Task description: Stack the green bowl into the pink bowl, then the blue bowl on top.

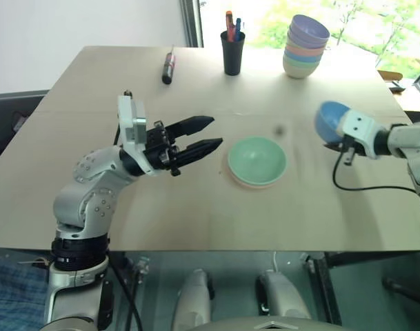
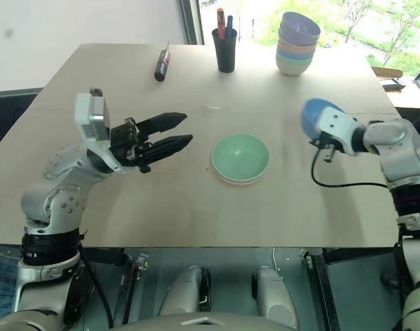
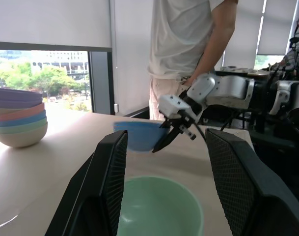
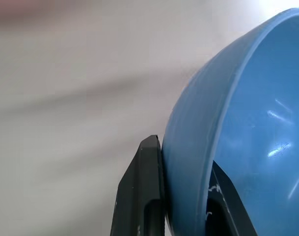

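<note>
Scanning left to right: left claw (image 1: pixel 196 136) is seen hovering above the desk (image 1: pixel 196 214), jaws parted, nothing held, fingers aimed toward the middle of the desk. Just beyond its tips, the green bowl (image 1: pixel 257 158) is found already nested in the pink bowl (image 1: pixel 253 183), of which just a thin rim can be made out underneath. The pair sits flat on the desk, mouth up, near centre.

Further right, the blue bowl (image 1: pixel 330 119) is held off the desk by the right claw (image 3: pixel 161 142), which is clamped on the bowl's wall, one finger outside and one inside per the right wrist view. The bowl is carried tilted, mouth tipped sideways rather than up.

Key relation: the stack lies to the left of the right claw and lower, well apart. The remaining step is judged to be a leftward carry, levelling of the blue bowl mouth-up, then a drop into the green one. The left claw sits nearer the stack and could get in the way.
</note>
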Motion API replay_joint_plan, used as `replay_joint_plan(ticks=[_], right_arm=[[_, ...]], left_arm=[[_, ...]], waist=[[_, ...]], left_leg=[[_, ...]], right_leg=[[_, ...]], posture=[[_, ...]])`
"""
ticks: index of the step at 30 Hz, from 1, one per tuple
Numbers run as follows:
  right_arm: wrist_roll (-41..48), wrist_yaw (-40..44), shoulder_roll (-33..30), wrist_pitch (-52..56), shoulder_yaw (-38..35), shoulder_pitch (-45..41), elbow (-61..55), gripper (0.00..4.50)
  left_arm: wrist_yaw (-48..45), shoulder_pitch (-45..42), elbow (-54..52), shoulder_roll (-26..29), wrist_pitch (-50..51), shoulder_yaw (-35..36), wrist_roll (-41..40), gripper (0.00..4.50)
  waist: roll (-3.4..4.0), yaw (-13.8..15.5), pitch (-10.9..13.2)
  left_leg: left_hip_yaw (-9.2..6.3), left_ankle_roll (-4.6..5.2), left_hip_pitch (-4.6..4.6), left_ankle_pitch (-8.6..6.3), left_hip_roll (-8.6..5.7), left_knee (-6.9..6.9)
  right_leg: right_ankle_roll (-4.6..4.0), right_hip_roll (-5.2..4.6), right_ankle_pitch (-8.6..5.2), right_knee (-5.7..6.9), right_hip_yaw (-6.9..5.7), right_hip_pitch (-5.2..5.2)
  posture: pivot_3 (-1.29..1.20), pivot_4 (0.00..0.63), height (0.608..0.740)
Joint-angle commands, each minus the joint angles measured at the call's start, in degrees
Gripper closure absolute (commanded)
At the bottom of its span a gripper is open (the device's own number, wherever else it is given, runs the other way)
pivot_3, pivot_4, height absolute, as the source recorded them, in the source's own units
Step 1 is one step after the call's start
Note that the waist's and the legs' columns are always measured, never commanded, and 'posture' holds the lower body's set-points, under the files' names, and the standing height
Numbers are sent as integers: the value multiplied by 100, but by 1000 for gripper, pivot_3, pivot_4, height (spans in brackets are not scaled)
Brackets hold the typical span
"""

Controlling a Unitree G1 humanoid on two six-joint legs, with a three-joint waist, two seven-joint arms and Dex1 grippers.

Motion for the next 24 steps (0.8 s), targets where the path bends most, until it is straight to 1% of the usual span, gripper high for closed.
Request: replay_joint_plan(ticks=[1,5,9,11,15,17,18,20,21,22,24], right_arm=[[84,166,45,313,50,-235,-1310,4390],[38,389,95,517,340,-218,-2267,4390],[65,637,235,740,790,-179,-3264,4390],[22,696,302,844,999,-168,-3563,4390],[-66,813,260,1030,1231,-133,-3848,4390],[-78,823,244,1125,1241,-133,-3910,3663],[-91,831,226,1165,1236,-134,-3921,3437],[-135,765,219,1164,1176,-138,-3894,2528],[-142,658,258,1182,1094,-152,-3857,2415],[-112,600,278,1251,1021,-165,-3838,1909],[-1,543,267,1448,889,-153,-3846,1196]], left_arm=[[49,159,311,226,-374,332,281,1831],[10,384,626,425,-581,538,434,1831],[-98,819,786,667,-760,753,597,1831],[-133,960,854,746,-838,821,644,1831],[-139,1022,847,793,-868,833,651,1831],[-132,1037,815,801,-864,805,649,1831],[-123,1036,800,802,-857,789,642,1831],[-117,1033,783,795,-852,761,628,1831],[-129,1033,779,793,-857,741,629,1831],[-144,1034,775,790,-862,722,631,1831],[-142,1033,759,774,-861,682,639,1831]], waist=[[0,26,0],[-1,67,0],[0,54,0],[0,25,0],[-4,60,0],[-6,76,-2],[-6,75,-2],[-6,67,-2],[-6,64,-2],[-6,59,-2],[-6,49,-2]], left_leg=[[1,2,-1,-1,0,0],[0,16,-6,-9,-1,2],[2,19,-8,-11,0,-1],[1,19,-8,-11,2,-4],[1,24,-8,-14,3,2],[2,24,-8,-14,2,5],[2,25,-8,-15,2,5],[2,24,-7,-14,3,5],[2,24,-7,-14,3,4],[2,24,-7,-14,3,4],[3,24,-7,-14,4,3]], right_leg=[[0,-1,0,-2,0,0],[-1,-4,0,-7,-8,0],[-2,-5,-1,-10,-7,-5],[-3,-3,-1,-8,-8,-8],[-3,-5,-1,-3,-11,-6],[-3,-6,-1,-4,-11,-5],[-3,-6,-1,-4,-11,-5],[-4,-4,-2,-2,-11,-6],[-4,-4,-2,-1,-10,-7],[-4,-3,-2,-1,-10,-7],[-4,-3,-2,-1,-9,-7]], posture=[[0,150,740],[0,150,740],[0,150,740],[0,150,740],[0,150,740],[0,150,740],[0,150,740],[0,150,740],[0,150,740],[0,150,740],[0,150,740]])
